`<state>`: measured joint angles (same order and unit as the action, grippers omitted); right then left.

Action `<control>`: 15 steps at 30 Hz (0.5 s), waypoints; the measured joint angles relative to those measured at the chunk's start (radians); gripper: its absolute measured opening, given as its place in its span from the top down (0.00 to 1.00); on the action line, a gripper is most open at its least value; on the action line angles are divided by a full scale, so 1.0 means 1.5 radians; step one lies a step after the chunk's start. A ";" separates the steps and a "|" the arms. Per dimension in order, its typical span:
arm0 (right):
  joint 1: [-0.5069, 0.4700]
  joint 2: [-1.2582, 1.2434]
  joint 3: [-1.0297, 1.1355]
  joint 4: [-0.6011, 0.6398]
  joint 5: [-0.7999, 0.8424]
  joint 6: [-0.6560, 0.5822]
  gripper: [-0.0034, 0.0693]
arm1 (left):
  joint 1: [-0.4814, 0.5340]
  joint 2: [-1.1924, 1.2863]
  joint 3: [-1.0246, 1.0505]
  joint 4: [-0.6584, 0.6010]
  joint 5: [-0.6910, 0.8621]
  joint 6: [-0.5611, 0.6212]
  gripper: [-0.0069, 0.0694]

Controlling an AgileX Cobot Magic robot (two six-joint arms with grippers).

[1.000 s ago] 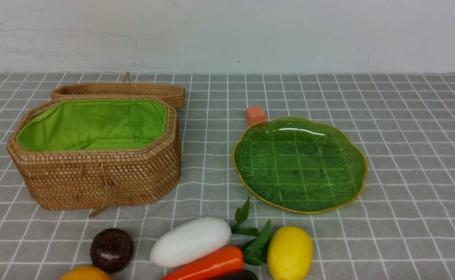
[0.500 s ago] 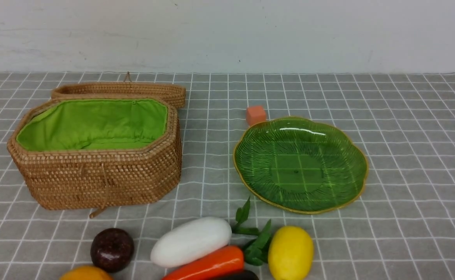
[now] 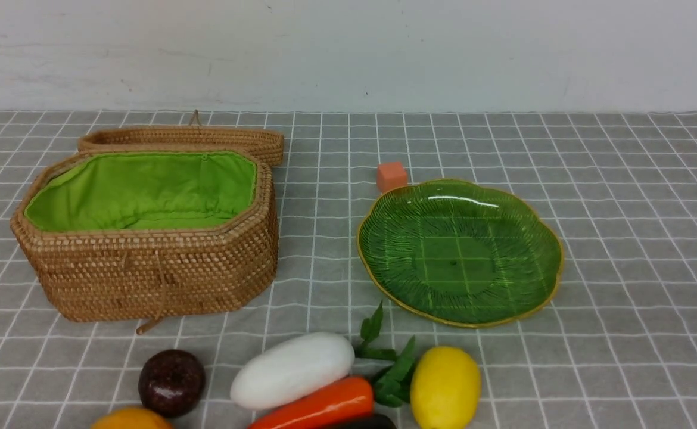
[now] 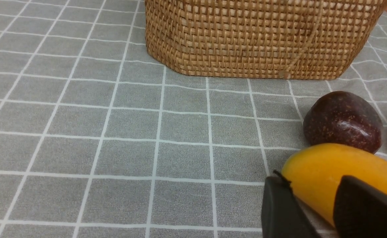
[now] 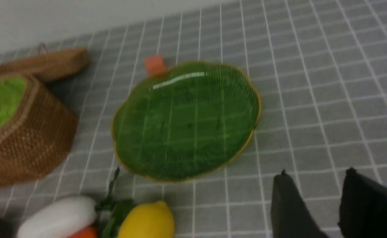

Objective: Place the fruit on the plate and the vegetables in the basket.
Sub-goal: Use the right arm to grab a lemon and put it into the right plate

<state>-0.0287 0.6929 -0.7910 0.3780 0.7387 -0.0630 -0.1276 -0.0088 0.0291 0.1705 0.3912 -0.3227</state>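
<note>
Here the mango point(image 4: 329, 168) lies just beyond the open, empty left end effector point(image 4: 312, 180), the plate point(image 5: 187, 132) near the open right end effector point(image 5: 316, 173).

Mango point(image 3: 131, 419) and eggplant point(image 3: 363, 423) mostly below the front view's lower edge

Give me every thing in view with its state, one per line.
basket, open, nothing seen inside
lid, lying behind basket
plate, empty
lemon, on cloth
maroon fruit, on cloth
mango, on cloth
radish, on cloth
carrot, on cloth
eggplant, on cloth
left gripper, jaws open, empty
right gripper, jaws open, empty
</note>
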 joint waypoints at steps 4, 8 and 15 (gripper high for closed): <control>0.026 0.118 -0.008 0.142 0.073 -0.142 0.63 | 0.000 0.000 0.000 0.000 0.000 0.000 0.60; 0.117 0.241 -0.012 0.275 0.120 -0.291 0.58 | 0.000 0.000 0.000 0.000 0.000 0.000 0.60; 0.312 0.398 -0.083 0.086 0.066 -0.075 0.32 | 0.000 0.000 0.000 0.000 0.000 0.000 0.60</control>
<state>0.4386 1.2892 -0.9161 0.5075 0.8373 -0.1754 -0.1276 -0.0088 0.0291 0.1705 0.3912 -0.3227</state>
